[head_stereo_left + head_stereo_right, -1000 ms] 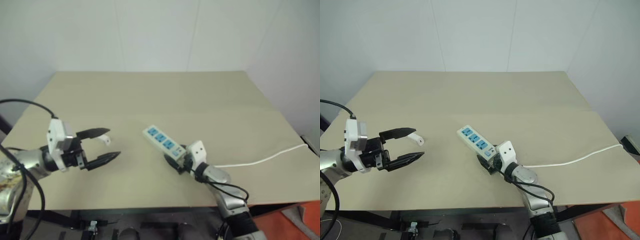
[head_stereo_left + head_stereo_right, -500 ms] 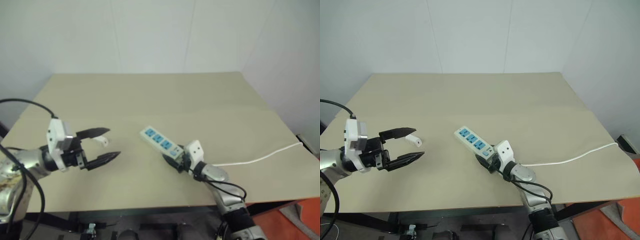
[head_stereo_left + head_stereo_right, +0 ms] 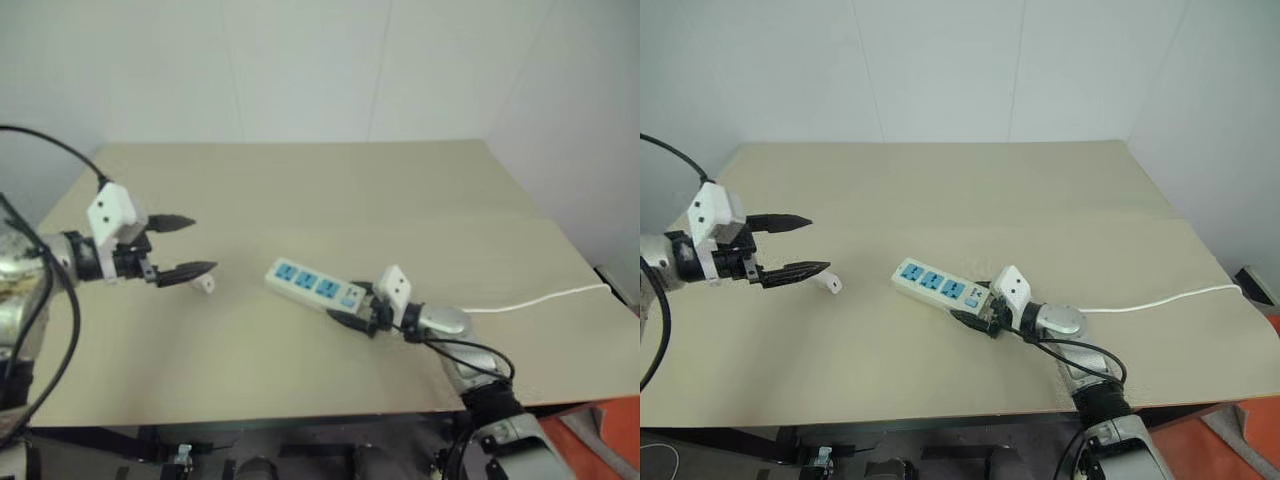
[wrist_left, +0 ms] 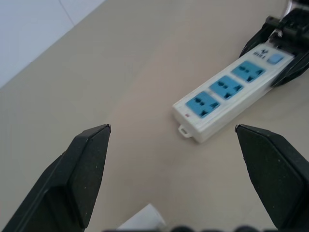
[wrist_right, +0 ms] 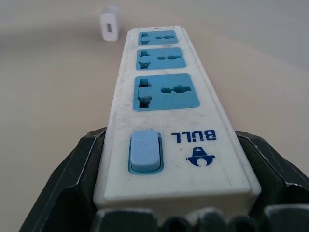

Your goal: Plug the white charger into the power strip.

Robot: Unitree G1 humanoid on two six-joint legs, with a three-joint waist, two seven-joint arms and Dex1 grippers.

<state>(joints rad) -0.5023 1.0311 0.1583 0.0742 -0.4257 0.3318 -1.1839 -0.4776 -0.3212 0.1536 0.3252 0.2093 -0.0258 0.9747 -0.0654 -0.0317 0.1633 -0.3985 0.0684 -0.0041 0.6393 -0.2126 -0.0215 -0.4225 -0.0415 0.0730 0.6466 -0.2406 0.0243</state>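
The white charger lies on the beige desk, toward its left side, just below the lower fingertip of the left gripper; whether that finger touches it is hard to judge from the head views. That gripper hangs over the desk with its two black fingers spread wide and nothing between them. Well to the right of the charger, near the desk's middle, lies the power strip, its three blue socket faces turned up and all three free. The right gripper is clamped on the strip's switch end, a finger pressed against each long side. From behind that end, a thin white cord runs off toward the desk's right edge.
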